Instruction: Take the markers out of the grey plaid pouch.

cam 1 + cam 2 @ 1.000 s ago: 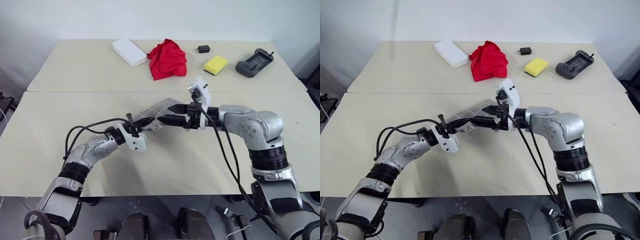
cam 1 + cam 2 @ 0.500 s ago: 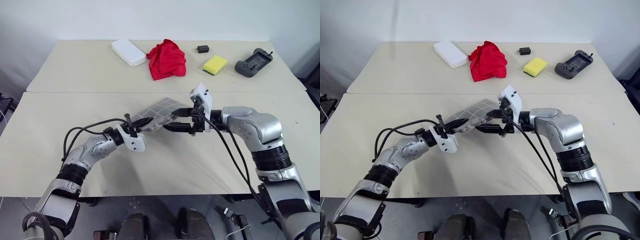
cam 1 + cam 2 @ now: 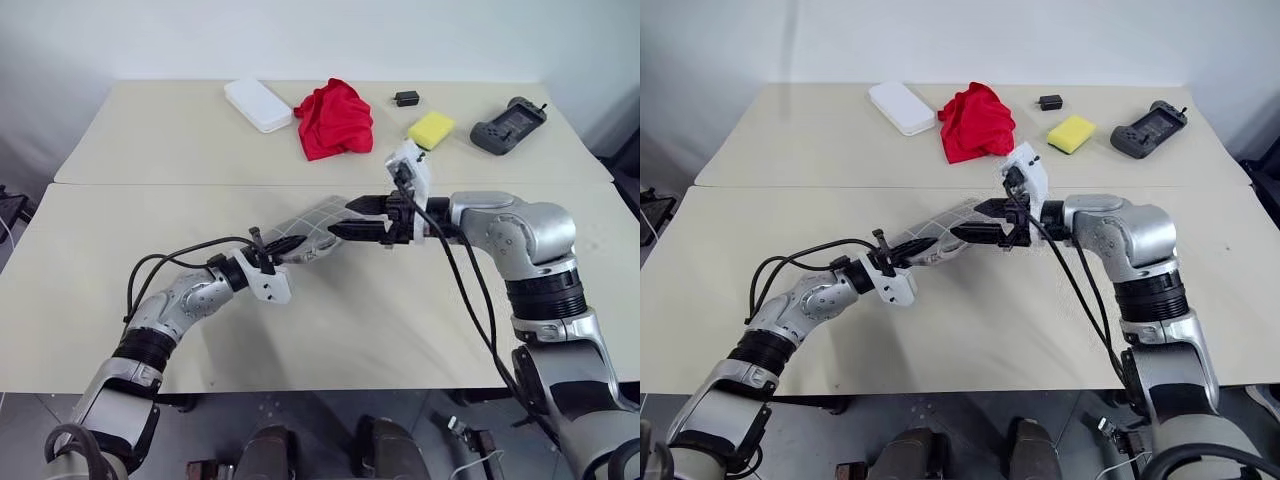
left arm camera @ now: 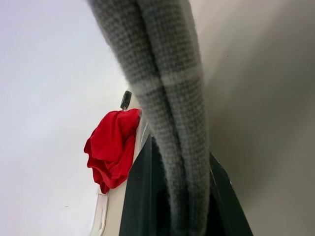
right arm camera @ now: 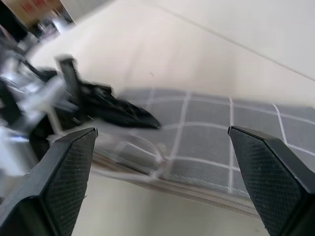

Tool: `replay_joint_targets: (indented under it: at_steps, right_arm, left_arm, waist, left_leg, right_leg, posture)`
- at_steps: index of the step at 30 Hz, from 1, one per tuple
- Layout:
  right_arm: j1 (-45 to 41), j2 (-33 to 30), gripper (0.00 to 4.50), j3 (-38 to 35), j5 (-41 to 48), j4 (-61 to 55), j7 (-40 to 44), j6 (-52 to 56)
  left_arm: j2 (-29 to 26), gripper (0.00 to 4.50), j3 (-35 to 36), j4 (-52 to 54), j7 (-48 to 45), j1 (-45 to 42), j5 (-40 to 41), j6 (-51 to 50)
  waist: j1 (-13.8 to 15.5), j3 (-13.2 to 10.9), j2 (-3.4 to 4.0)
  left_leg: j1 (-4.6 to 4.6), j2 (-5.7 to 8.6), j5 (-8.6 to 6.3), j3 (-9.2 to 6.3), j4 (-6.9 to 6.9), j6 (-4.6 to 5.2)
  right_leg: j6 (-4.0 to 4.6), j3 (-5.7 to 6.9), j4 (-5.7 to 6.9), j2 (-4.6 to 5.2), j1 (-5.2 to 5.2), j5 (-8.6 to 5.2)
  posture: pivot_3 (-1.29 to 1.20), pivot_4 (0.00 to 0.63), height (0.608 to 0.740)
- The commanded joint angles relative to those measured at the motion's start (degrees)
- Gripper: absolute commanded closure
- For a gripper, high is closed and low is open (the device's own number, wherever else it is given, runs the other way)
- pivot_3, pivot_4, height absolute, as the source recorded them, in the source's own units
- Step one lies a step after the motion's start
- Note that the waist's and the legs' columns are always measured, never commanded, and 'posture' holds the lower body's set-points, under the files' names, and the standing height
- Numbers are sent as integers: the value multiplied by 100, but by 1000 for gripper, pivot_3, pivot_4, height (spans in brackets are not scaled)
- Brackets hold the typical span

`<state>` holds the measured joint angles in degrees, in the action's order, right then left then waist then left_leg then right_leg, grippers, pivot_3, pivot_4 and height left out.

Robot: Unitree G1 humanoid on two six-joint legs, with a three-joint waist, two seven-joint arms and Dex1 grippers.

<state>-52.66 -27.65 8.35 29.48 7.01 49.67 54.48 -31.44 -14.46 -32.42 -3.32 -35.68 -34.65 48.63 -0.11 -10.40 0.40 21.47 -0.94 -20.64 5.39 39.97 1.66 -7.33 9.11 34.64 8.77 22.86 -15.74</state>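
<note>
I am holding the grey plaid pouch [image 3: 318, 224] up off the worktop [image 3: 120, 260] with my left tool [image 3: 283, 245], which is clamped tight on the pouch's near end. My right tool [image 3: 350, 219] is standing wide, one finger above and one below the pouch's far end, not gripping anything. I am seeing no markers; I am assuming they are lying inside, though I cannot tell from here.

What I am worrying about: the pouch is hanging from one end only, so a push from the right tool could swing it or pull it out of the left clamp. I also cannot make out whether the zipper is open, and if the fingers are going over the fabric instead of into the mouth, I am grabbing cloth, not markers.

The right wrist view is giving me the grid fabric and its seam edge between the spread fingers [image 5: 66, 167], with the left tool beyond. The left wrist view is showing the clamped fabric edge-on and the red cloth [image 4: 113, 147].
</note>
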Motion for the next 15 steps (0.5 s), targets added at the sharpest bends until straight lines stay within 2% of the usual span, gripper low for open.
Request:
replay_joint_targets:
  at_steps: [1,9,12,15]
  right_arm:
    - [-65,11,40,289,-279,-85,161,-318]
    - [-84,51,40,741,-959,99,286,-958]
    - [-105,115,663,780,-1079,175,338,-1123]
    - [-86,184,1608,768,-1148,138,441,-1378]
  left_arm:
    - [59,4500,-52,25,-4,-6,104,-26]
    - [40,4500,-52,30,-11,18,138,-10]
    - [46,4500,-55,10,-4,2,136,-11]
    - [56,4500,-45,18,-5,-2,156,-24]
  waist:
    - [3,0,0]
    - [-1,0,0]
    - [-2,0,0]
    - [-2,0,0]
  left_leg:
    - [0,0,0,0,0,0]
    - [1,1,0,0,0,0]
    - [0,1,0,0,0,0]
    - [0,1,0,0,0,0]
  right_leg:
    - [0,1,0,0,0,0]
    - [0,1,0,0,0,0]
    - [0,1,0,0,0,0]
    - [0,1,0,0,0,0]
  posture:
    - [0,150,740]
    - [0,150,740]
    - [0,150,740]
    - [0,150,740]
